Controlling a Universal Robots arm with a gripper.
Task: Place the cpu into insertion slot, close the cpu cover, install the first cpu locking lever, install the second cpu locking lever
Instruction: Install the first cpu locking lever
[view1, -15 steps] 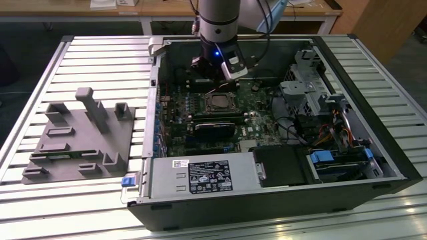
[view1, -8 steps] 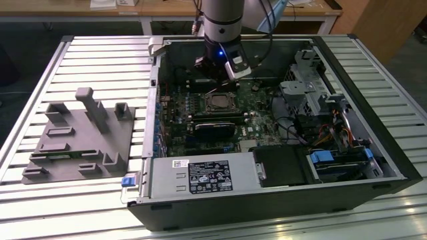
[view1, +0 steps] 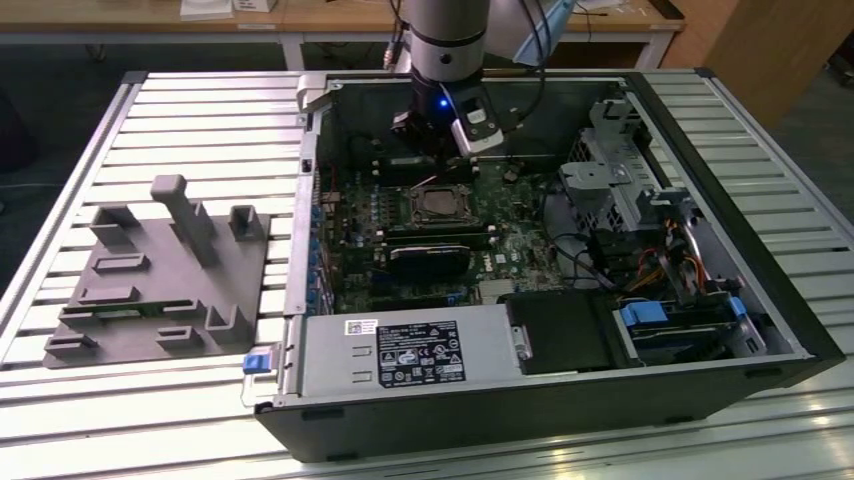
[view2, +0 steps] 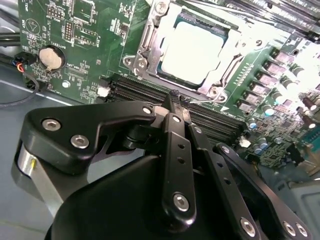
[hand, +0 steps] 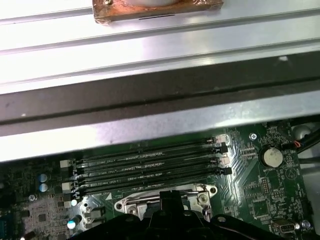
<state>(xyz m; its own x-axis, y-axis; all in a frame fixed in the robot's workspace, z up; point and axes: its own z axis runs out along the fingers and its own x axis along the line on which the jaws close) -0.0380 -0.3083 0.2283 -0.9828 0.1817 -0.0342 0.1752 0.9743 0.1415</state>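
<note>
The cpu (view2: 192, 50) lies flat in the insertion slot (view1: 438, 205), its pale metal top showing through the window of the cpu cover (view2: 149, 42), which lies down around it. In the second wrist view my gripper (view2: 176, 102) is shut, with its black fingertips (view2: 173, 112) pressed together at the socket's edge, over the memory slots. A thin silver lever wire (view2: 210, 101) runs along that socket edge right beside the tips; whether they touch it I cannot tell. In the exterior view the gripper (view1: 435, 158) hangs just behind the socket.
Long black memory slots (hand: 150, 167) lie between the socket and the case wall (hand: 160, 95). A coin battery (view2: 51, 57) sits on the board. The power supply (view1: 400, 355), drive cage (view1: 614, 190) and cables crowd the case. A grey fixture (view1: 160, 270) lies on the table.
</note>
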